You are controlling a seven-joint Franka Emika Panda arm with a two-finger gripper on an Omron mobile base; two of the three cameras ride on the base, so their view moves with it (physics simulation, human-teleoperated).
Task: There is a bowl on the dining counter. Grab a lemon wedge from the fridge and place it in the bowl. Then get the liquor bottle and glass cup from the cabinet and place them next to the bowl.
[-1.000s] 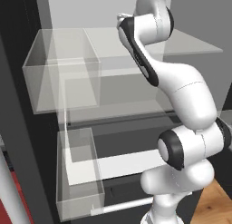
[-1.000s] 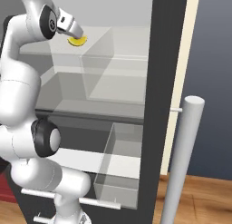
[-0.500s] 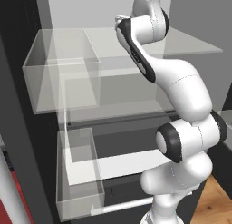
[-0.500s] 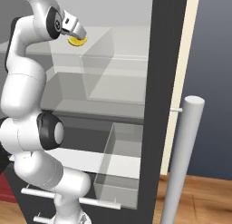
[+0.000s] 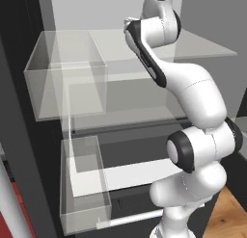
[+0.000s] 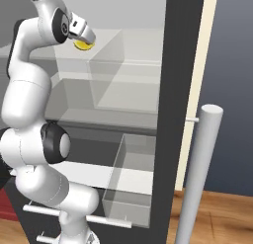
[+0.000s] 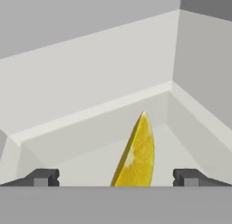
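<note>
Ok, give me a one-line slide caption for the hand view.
Open gripper lined up on the lemon wedge, which stands on edge on the pale fridge shelf, one fingertip on either side.

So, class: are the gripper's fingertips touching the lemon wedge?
Apart. In the hand view the fingertips stand wide on either side of the lemon wedge, with pale fridge floor visible between.

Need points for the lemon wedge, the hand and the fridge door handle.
lemon wedge (image 7: pixel 137 153): hand view, middle of the yellow flesh side.
hand (image 7: pixel 117 177): hand view, midway between the two open dark fingertips.
fridge door handle (image 6: pixel 199 173): right base view, middle of the pale upright bar.
</note>
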